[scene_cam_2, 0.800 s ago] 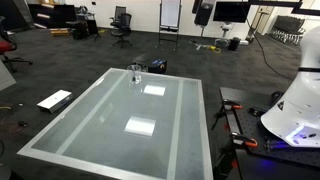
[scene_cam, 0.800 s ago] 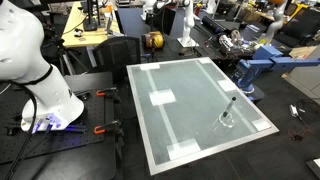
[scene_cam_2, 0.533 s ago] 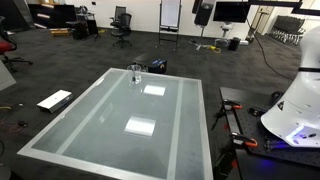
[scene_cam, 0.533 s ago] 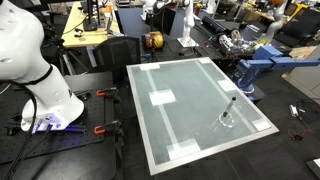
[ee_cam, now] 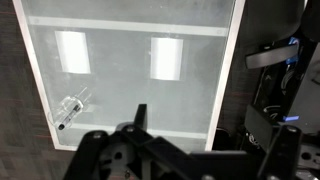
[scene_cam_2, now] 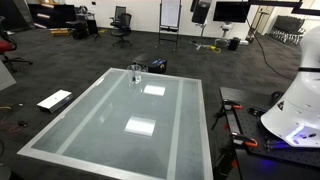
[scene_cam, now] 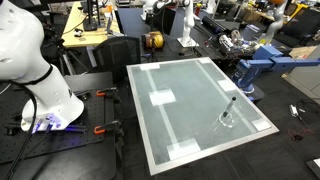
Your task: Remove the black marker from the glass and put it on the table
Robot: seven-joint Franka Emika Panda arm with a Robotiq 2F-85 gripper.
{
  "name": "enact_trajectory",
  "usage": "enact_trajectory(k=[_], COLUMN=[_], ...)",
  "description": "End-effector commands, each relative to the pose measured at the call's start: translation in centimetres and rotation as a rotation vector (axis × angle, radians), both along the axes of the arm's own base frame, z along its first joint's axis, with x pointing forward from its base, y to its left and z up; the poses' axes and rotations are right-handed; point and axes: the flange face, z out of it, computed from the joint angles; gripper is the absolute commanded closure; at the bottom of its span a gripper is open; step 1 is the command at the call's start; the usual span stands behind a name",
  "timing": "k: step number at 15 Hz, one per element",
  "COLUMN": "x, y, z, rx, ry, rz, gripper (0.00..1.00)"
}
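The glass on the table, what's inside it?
A black marker stands slanted inside the glass, its top poking out above the rim. Its bottom end is too small and blurry to make out.

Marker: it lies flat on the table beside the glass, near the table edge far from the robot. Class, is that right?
Not quite. The marker does not lie flat on the table. It stands tilted inside the glass, with its top sticking out above the rim, as an exterior view shows. The rest of the statement is right.
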Motion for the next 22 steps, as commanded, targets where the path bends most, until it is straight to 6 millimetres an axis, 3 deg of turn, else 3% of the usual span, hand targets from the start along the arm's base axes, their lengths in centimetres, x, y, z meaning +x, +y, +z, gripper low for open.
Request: enact_trajectory(k=[1,7,13,17,22], x=[1.4,4.6,8.0,10.5,13.2], y=[-1.2,-4.5,-8.6,-11.3,-14.4], z=[0.3,-0.7,-3.5,-6.1,-10.0], rx=[-0.009,-0.013,0.030,0.036,-0.042], ry=[-0.060,-0.109,-0.123,-0.136,-0.271], rz=[-0.069,-0.112,-0.078,-0.077,-0.229], gripper=[0.00,0.00,0.00,0.00,0.00])
